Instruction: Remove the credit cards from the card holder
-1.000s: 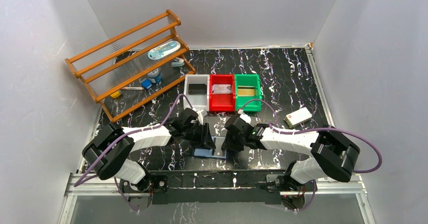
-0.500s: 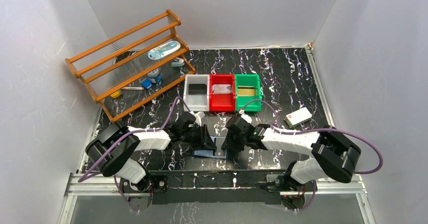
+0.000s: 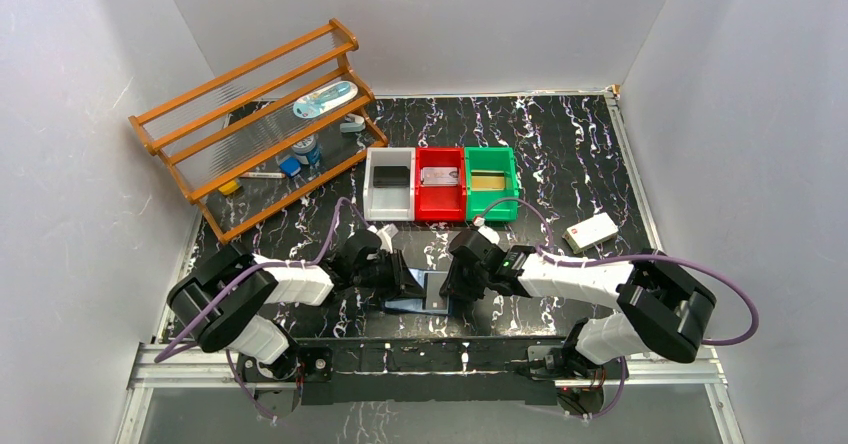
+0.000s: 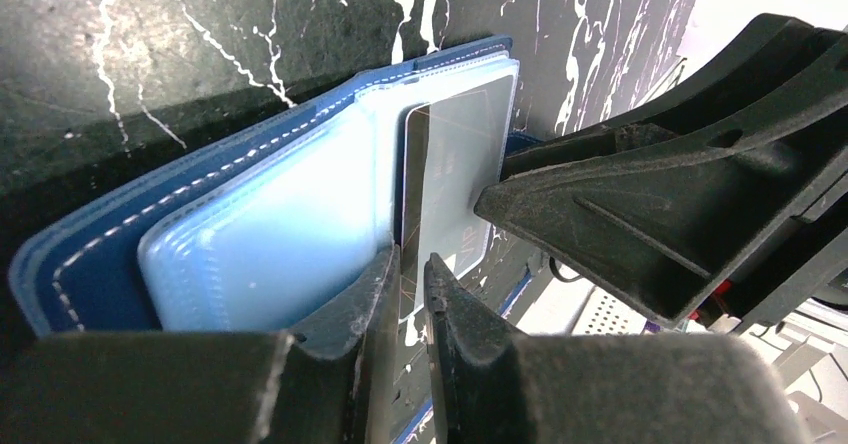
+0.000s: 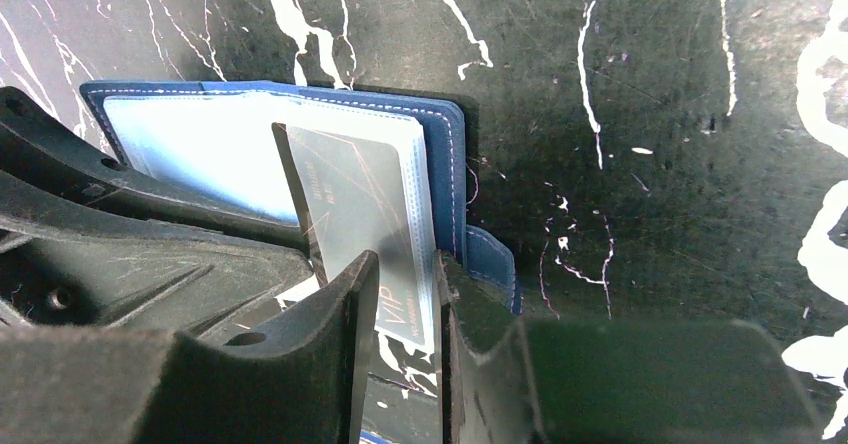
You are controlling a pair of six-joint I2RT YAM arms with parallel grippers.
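The small bifold card holder (image 4: pixel 250 234), navy outside and light blue inside, lies open near the near edge of the black white-veined surface (image 3: pixel 580 154), midway between the two arms. One thin, dark silvery-grey plastic card (image 5: pixel 350 194) lettered VIP stands partly out of the clear pocket on the holder's right half. The blue pockets to its left look bare.

The left pincer (image 4: pixel 408 261) comes in low from the left with its jaws narrow, and the card's free edge sits in the slit between them. From this angle I cannot tell whether they bite on the plastic or only bracket it. The low, flat approach suits the job, I judge: a thin card offers only its edge to grip, and it has to slide out along the pocket rather than be lifted.

The right pincer (image 5: pixel 408 260) stands partly open with the holder's right edge between its jaws. Its tips come down from above on the holder's right side, one at the card's face, the other toward the navy cover. I read this as pinning the light holder so it does not slide along with the card.

Farther back, a white plastic bin (image 3: pixel 371 186), a red plastic bin (image 3: pixel 440 210) and a green plastic bin (image 3: pixel 490 208) sit side by side. They hold a black card (image 3: pixel 391 175), a silvery card (image 3: pixel 439 175) and a gold card (image 3: pixel 488 181), one each. This looks like the last card to come out.
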